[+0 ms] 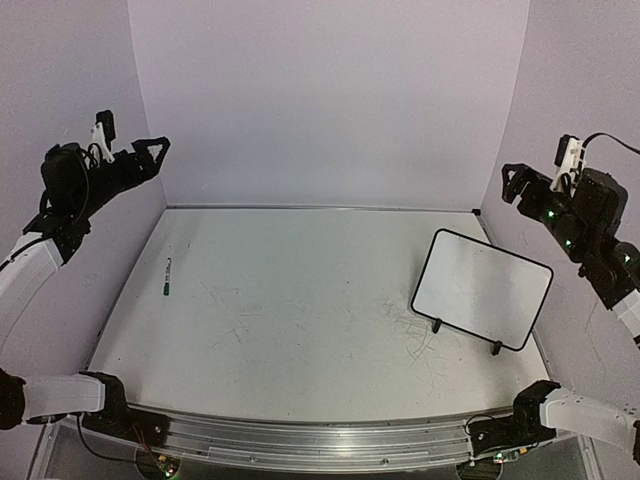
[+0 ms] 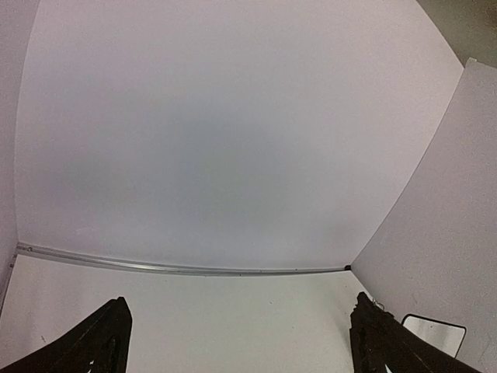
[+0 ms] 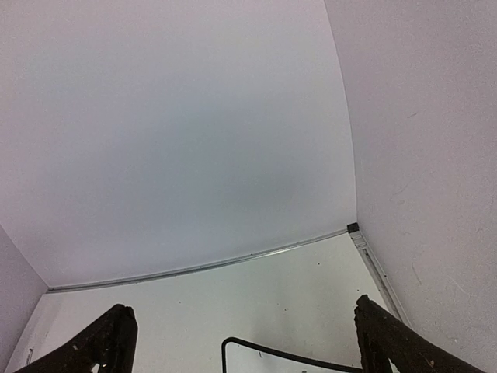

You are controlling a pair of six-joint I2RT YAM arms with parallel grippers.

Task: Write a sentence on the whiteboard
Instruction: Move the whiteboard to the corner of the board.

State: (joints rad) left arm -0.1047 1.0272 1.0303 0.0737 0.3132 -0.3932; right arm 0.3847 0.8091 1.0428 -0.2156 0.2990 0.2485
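Presently left tool [image 1: 155, 148] and right tool [image 1: 508, 185] are hovering empty, jaws apart; whiteboard [image 1: 483, 290] is standing propped, facing them for writing.

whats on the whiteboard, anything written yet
Nothing visible: the whiteboard face looks blank inside its black frame, propped on two black feet on the table. Its back and the table patch directly behind it are hidden.
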